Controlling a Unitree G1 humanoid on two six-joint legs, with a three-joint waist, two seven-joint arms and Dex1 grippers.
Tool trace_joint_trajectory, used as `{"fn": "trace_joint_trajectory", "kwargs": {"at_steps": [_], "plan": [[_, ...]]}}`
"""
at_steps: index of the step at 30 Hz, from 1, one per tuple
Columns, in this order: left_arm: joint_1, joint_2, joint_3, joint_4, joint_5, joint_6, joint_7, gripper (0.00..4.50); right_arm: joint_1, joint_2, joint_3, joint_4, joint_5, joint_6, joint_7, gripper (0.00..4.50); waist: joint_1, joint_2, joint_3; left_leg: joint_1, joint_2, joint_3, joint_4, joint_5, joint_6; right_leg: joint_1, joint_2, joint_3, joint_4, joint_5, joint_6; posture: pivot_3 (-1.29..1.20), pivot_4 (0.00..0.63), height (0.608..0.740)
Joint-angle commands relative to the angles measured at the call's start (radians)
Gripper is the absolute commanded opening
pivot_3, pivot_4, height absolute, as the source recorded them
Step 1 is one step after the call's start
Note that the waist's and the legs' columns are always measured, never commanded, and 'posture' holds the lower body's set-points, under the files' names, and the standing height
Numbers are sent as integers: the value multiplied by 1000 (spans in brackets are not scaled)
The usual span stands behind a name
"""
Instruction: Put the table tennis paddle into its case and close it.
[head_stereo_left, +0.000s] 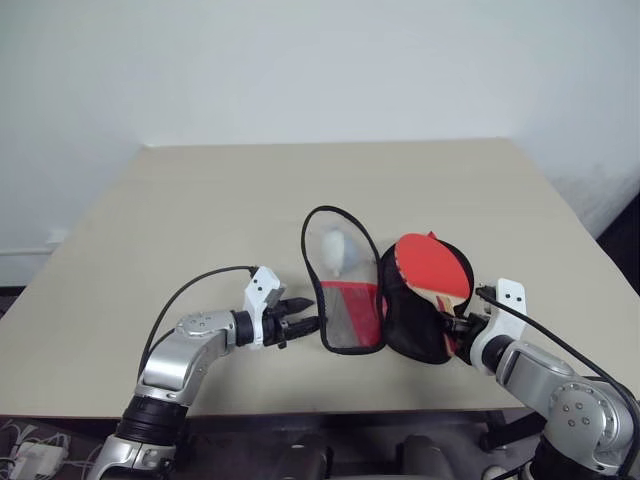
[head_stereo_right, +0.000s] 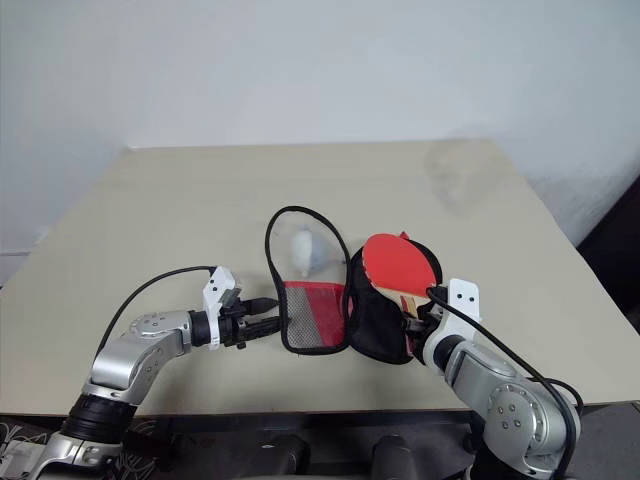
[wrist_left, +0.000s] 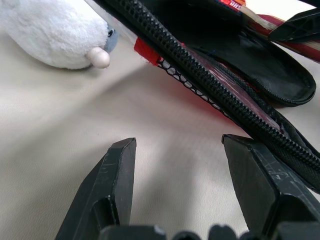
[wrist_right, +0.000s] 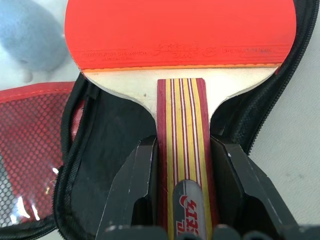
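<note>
My right pincer (wrist_right: 182, 167) clamps the striped wooden handle of the red rubber-faced paddle (head_stereo_left: 432, 266) – stiff, light – over the floppy black fabric case (head_stereo_left: 410, 325) near the table's (head_stereo_left: 150, 230) front edge; my left pincer (head_stereo_left: 298, 315) gapes empty.

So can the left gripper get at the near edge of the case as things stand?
Probably yes. The left gripper is open and sits just beside the case; bare table lies between its fingers and the zip edge. The right gripper holds the paddle elsewhere.

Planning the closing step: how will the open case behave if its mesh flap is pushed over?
Likely floppy: the case is soft fabric, and its mesh flap already stands bowed. Probably light, so it may slide on the smooth table rather than fold. The zip edge looks stiffer.
</note>
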Motion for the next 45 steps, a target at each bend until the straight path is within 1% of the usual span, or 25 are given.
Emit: {"fn": "trace_joint_trajectory", "kwargs": {"at_steps": [1,7,14,15,16,21,22,25,30,32,34,38,45], "plan": [[-19,-3,7,-7,1,-7,0,2885,-21,14,-11,10,-50,-18,-34,1151,0,0,0,0,0,0,0,0,0,0,0,0,0,0,0,0,0,740],[-24,-11,7,-1,7,-14,0,2885,-36,20,-11,15,-88,-18,-43,1151,0,0,0,0,0,0,0,0,0,0,0,0,0,0,0,0,0,740],[-35,-25,3,13,15,-25,-1,2885,-40,13,30,21,-93,-6,-17,1151,0,0,0,0,0,0,0,0,0,0,0,0,0,0,0,0,0,740],[-35,-26,4,13,16,-26,-1,2885,-39,12,34,18,-93,-5,-12,1866,0,0,0,0,0,0,0,0,0,0,0,0,0,0,0,0,0,740],[-34,-26,5,13,17,-26,0,2885,-41,7,37,15,-91,-6,-4,2086,0,0,0,0,0,0,0,0,0,0,0,0,0,0,0,0,0,740],[-25,-25,9,11,22,-27,-4,2885,-48,-12,63,-10,-67,-4,48,3822,0,0,0,0,0,0,0,0,0,0,0,0,0,0,0,0,0,740],[-24,-25,10,10,23,-26,-4,2885,-48,-18,64,-17,-60,-2,62,4088,0,0,0,0,0,0,0,0,0,0,0,0,0,0,0,0,0,740],[-22,-25,13,8,22,-25,-2,2885,-43,-40,46,-25,-44,-6,102,4088,0,0,0,0,0,0,0,0,0,0,0,0,0,0,0,0,0,740],[-20,-21,15,7,22,-21,-1,2885,20,-285,-28,34,39,-28,319,4088,1,-1,0,-1,-1,0,1,0,0,1,0,0,-2,0,0,0,0,740],[-23,-19,15,10,22,-22,-4,2885,53,-352,-41,63,45,-42,362,4088,1,-1,0,-1,0,0,1,0,0,1,0,0,-2,0,0,0,0,740],[-27,-18,16,13,22,-22,-5,2885,86,-396,-38,74,50,-57,393,4088,-1,-1,0,-1,0,1,0,0,0,1,0,-1,-1,0,0,0,0,740],[-31,-15,18,17,21,-21,-8,2885,131,-412,-32,32,110,-42,451,4088,0,-1,0,-1,1,1,0,0,0,0,0,-1,-1,0,0,0,0,740],[-31,-8,19,16,22,-17,-11,2885,161,-355,11,-49,180,-26,450,4088,1,-2,0,-1,1,1,1,0,0,1,0,-1,-2,0,1,0,0,740]]}}
